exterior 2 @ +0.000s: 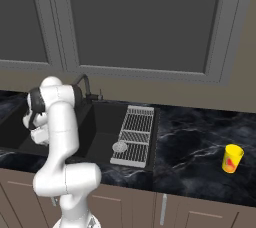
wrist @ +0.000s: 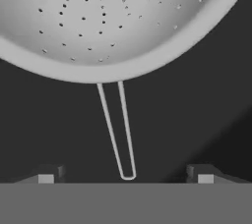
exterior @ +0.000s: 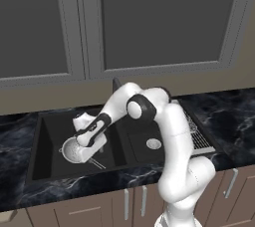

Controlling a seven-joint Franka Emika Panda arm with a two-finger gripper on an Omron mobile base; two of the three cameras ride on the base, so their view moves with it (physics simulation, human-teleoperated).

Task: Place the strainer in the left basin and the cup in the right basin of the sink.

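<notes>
The silvery strainer (exterior: pixel 73 150) lies on the floor of the wide left basin (exterior: pixel 50 144) of the black sink, its thin wire handle (exterior: pixel 95 163) pointing toward the front. In the hand view the strainer (wrist: pixel 108 16) fills the top and its handle (wrist: pixel 118 129) runs down between my fingertips (wrist: pixel 47 178). My gripper (wrist: pixel 125 178) is open just above the handle's end, touching nothing. The yellow cup (exterior 2: pixel 232 158) stands upright on the counter far to the right. The narrower right basin (exterior: pixel 142 151) holds nothing but its drain.
A flat wire drying rack (exterior 2: pixel 134 134) lies over the right side of the sink. The dark faucet (exterior 2: pixel 84 86) rises behind the basins. Black marbled counter (exterior 2: pixel 190 142) stretches between rack and cup. Grey wall cabinets hang above.
</notes>
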